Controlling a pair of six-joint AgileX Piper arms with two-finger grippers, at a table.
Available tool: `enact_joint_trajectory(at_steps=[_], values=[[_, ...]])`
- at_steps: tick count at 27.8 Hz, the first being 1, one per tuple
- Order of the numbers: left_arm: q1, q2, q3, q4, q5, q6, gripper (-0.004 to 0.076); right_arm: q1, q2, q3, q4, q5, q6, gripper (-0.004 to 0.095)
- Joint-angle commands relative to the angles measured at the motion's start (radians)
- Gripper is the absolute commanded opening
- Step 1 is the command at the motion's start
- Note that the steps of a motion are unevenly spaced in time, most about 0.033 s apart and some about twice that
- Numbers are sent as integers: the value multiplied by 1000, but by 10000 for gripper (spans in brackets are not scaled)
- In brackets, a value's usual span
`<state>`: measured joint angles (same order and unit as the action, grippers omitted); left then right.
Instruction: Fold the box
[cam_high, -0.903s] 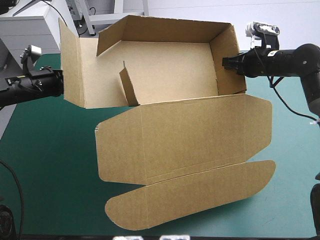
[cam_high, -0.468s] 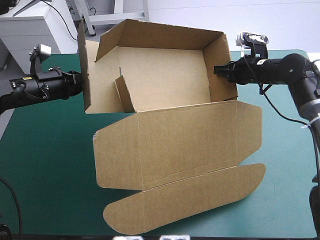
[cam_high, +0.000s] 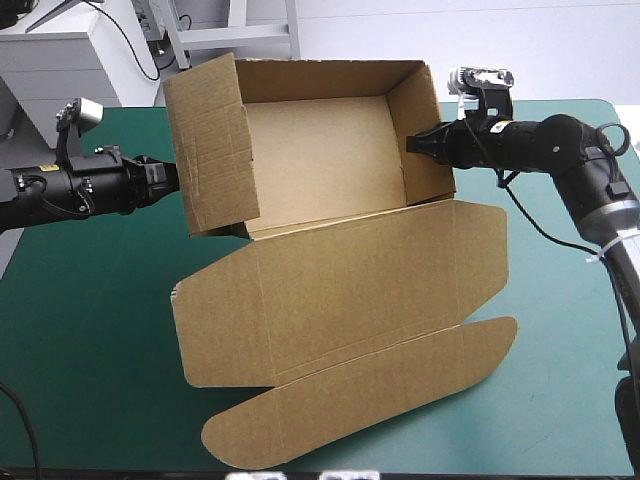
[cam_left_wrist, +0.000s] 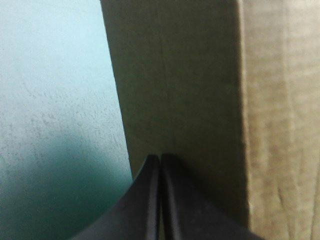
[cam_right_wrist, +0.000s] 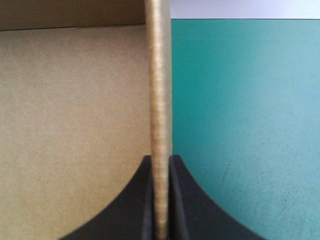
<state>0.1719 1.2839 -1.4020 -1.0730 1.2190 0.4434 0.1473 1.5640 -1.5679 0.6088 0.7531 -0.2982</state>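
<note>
Teal-green cover (cam_high: 90, 330), box (cam_high: 340, 280) wall in right tool (cam_high: 411, 145).

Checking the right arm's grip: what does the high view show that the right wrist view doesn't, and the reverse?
Only the high view: the whole box, its lid flat, and the left gripper at its left side. Only the right wrist view: the right wall edge-on, pinched in the right gripper. Both: that wall, the box's inside and the teal-green cover.
</note>
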Motion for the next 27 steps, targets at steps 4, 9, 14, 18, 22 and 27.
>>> enact_joint_trajectory(at_steps=[4,9,14,18,22,27], values=[[-8,-36,-30,-49,-17,-23,-8,11,-44,-29,41,-66,1,-14],[-15,-36,-30,-49,-17,-23,-1,11,-44,-29,32,-68,1,-13],[-89,-36,-30,-49,-55,-23,56,11,-43,-29,32,-69,1,-12],[-149,-36,-30,-45,-104,-39,71,11,-42,-29,20,-65,1,-12],[-163,-36,-30,-26,-122,-64,71,11,-42,-29,-20,-63,4,-12],[-163,-36,-30,-26,-101,-81,249,11,-36,-28,-43,-61,5,-12]])
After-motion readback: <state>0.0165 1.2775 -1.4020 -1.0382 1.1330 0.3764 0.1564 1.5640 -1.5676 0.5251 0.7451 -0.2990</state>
